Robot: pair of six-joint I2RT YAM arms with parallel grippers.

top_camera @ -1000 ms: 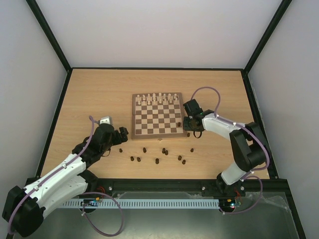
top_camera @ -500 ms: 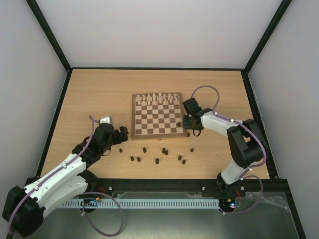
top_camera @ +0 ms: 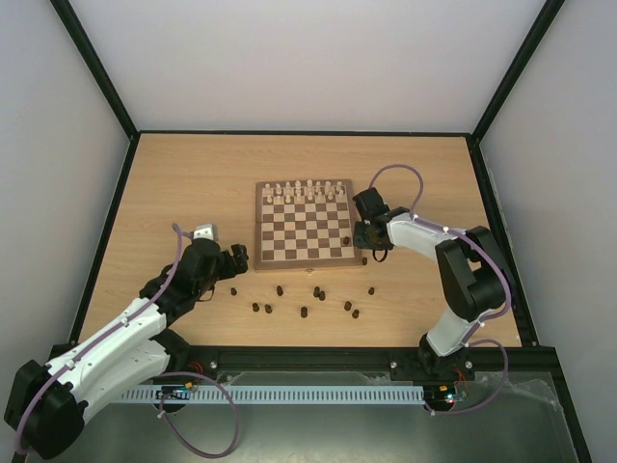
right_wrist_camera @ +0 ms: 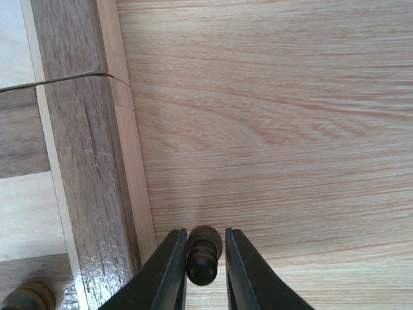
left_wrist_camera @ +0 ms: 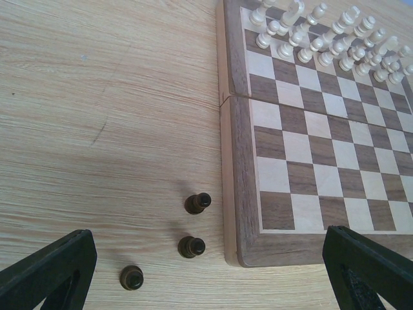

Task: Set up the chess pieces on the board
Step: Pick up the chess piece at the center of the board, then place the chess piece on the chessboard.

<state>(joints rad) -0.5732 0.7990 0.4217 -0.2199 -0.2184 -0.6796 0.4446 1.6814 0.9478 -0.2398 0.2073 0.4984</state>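
Observation:
The board (top_camera: 302, 262) lies mid-table, with cream chessmen on its far rows. One dark piece (top_camera: 347, 241) stands on the board by its right edge, also showing in the right wrist view (right_wrist_camera: 22, 298). My right gripper (right_wrist_camera: 206, 268) is closed around a dark pawn (right_wrist_camera: 204, 255) that stands on the table beside the board's right border (right_wrist_camera: 84, 194). The left pad touches the pawn and the right pad is a hair off it. My left gripper (left_wrist_camera: 206, 284) is wide open and empty over three dark pieces (left_wrist_camera: 197, 203) left of the board's near corner (left_wrist_camera: 240, 258).
Several dark pieces (top_camera: 303, 312) stand scattered on the table in front of the board. The cream chessmen (top_camera: 307, 190) fill the far rows, also seen in the left wrist view (left_wrist_camera: 322, 32). Black frame rails (top_camera: 289, 349) edge the table.
My right gripper has shifted slightly left toward the board's right edge, and its elbow has swung in. The left arm has not moved.

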